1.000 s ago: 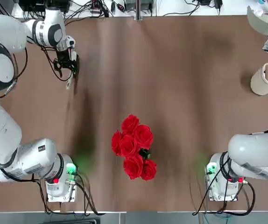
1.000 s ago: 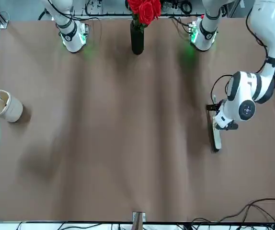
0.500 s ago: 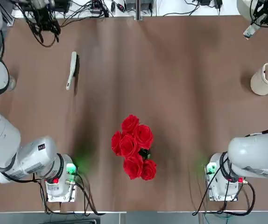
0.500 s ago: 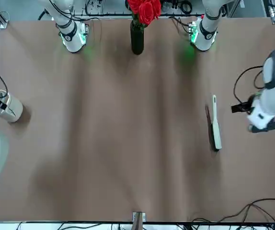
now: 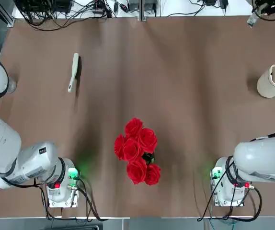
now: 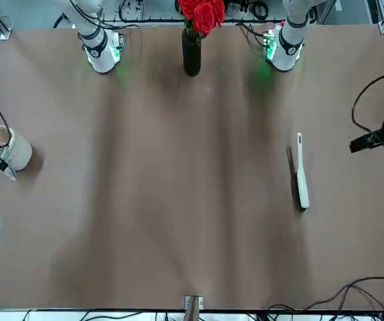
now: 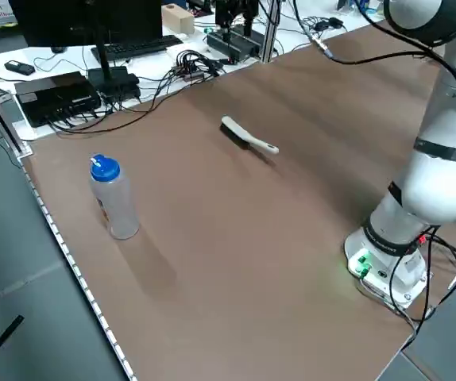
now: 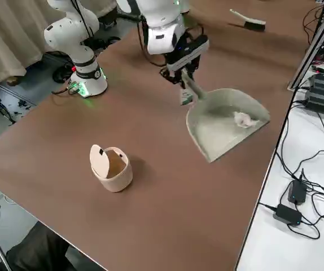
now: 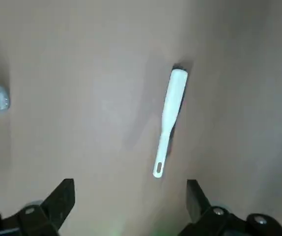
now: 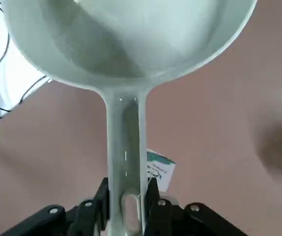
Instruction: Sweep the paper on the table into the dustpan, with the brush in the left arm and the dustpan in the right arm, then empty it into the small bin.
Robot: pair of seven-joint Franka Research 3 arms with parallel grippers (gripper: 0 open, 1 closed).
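The white brush (image 5: 74, 72) lies alone on the table (image 5: 185, 72), far left; it also shows in the front view (image 6: 301, 175). My left gripper (image 9: 128, 204) hangs high above the brush (image 9: 168, 118), open and empty. The right gripper (image 8: 182, 70) is shut on the handle of the pale dustpan (image 8: 227, 121), held above the table's far right part. A small crumpled paper (image 8: 243, 119) rests inside the pan. From the right wrist, the fingers (image 10: 101, 199) clamp the dustpan (image 10: 126, 39) handle. The cream small bin (image 8: 112, 166) stands apart from the pan, at the right edge (image 5: 273, 81).
A black vase of red roses (image 5: 137, 151) stands near the robot's side, between the two arm bases. A clear bottle with a blue cap (image 7: 113, 198) is at the left edge. Cables and a power brick (image 8: 289, 213) lie beyond the table's far edge.
My left gripper has risen away from the brush toward the left edge; the brush stays flat on the table. The right arm has shifted the dustpan near the far right corner.
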